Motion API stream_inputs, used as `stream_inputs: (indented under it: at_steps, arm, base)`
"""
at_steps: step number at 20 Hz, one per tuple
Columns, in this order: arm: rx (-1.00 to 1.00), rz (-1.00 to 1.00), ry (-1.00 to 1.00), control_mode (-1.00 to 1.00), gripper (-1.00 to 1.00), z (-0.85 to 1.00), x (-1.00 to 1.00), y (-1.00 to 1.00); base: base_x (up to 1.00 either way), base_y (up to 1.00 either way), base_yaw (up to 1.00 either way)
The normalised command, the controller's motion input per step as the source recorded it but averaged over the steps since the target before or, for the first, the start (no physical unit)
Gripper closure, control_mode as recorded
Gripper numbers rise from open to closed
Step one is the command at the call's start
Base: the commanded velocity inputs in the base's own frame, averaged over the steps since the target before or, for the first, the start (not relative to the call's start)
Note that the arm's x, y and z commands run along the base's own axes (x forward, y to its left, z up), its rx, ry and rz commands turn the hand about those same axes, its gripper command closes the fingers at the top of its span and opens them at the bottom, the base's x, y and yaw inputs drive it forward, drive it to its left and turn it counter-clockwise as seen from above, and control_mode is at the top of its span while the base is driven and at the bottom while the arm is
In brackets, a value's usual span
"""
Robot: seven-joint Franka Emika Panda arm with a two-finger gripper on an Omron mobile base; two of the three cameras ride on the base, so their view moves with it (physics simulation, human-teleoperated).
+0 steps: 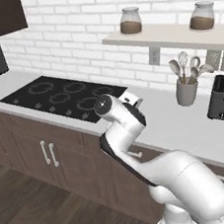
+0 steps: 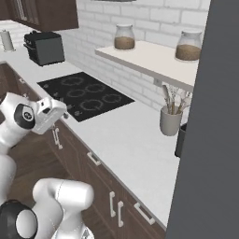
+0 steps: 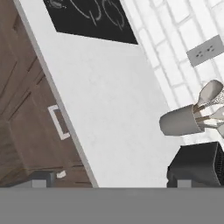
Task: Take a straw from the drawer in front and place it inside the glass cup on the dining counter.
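Note:
The dark-brown drawer [image 3: 37, 131] is closed under the white worktop, and its slim silver handle [image 3: 59, 122] lies left of centre in the hand view. My gripper [image 3: 113, 183] hovers above the worktop's front edge, open, with its two fingertips [image 3: 41, 178] far apart and nothing between them. From the right base view, the same drawer handle [image 2: 93, 158] sits just right of my hand [image 2: 49, 114]. The straw is hidden. The glass cup and the dining counter are out of view.
A black hob [image 1: 65, 97] lies in the grey-white worktop [image 1: 170, 122]. A grey utensil holder [image 1: 186, 92] and a dark toaster [image 1: 223, 99] stand at the back right. A shelf [image 1: 174, 34] carries two jars. Cabinet doors [image 1: 49, 154] with vertical handles are to the left.

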Motion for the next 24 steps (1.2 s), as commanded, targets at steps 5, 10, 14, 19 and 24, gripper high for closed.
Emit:
stream_inputs:
  at_steps: [5, 10, 14, 19, 24]
  arm:
    - [-0.24, 0.0, 0.0, -1.0, -1.0, -0.83, 0.07, 0.27]
    - [-0.18, 0.0, 0.01, -1.0, -1.0, -0.83, 0.14, 0.21]
    - [-0.16, -0.05, 0.0, -1.0, -1.0, -0.72, 0.01, 0.02]
    - [-0.16, -0.12, 0.01, -1.0, -1.0, -0.72, 0.01, 0.0]
    - [-0.13, -0.14, 0.0, -1.0, -1.0, -0.48, 0.26, 0.0]
  base:
    - [0.0, 0.0, 0.0]
    - [0.0, 0.0, 0.0]
    - [0.0, 0.0, 0.0]
    - [0.0, 0.0, 0.0]
    - [0.0, 0.0, 0.0]
